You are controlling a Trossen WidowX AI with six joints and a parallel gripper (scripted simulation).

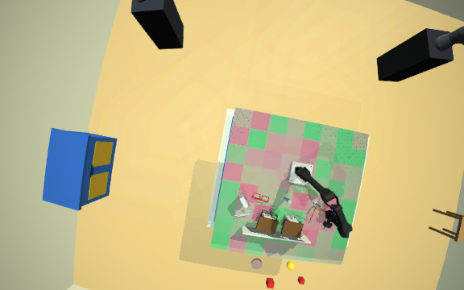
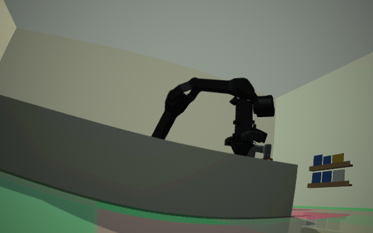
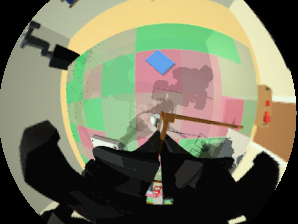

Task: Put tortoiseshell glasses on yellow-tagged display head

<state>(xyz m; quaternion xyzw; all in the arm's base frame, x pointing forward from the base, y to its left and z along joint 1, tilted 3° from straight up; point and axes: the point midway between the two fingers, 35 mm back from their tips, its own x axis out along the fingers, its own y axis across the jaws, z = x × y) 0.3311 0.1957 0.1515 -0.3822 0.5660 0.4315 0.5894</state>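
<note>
The tortoiseshell glasses (image 1: pixel 316 208) (image 3: pixel 200 121) are brown and thin. My gripper (image 3: pixel 158 133) is shut on them. In the wrist view one brown bar passes down between the fingertips and another runs out to the right. In the exterior view my gripper points down behind the grey panel, its fingertips hidden. A pale rounded thing (image 3: pixel 155 121) shows just behind the glasses. I cannot tell whether it is a display head. No yellow tag can be made out, and neither head can be identified for certain.
Red glasses (image 1: pixel 260 197) lie left of the arm. Two brown boxes (image 1: pixel 267 225) (image 1: pixel 292 228) with dark wiry things stand before a pale bar. A white item (image 1: pixel 243 200) lies further left. A blue square (image 3: pixel 160 62) shows ahead in the wrist view.
</note>
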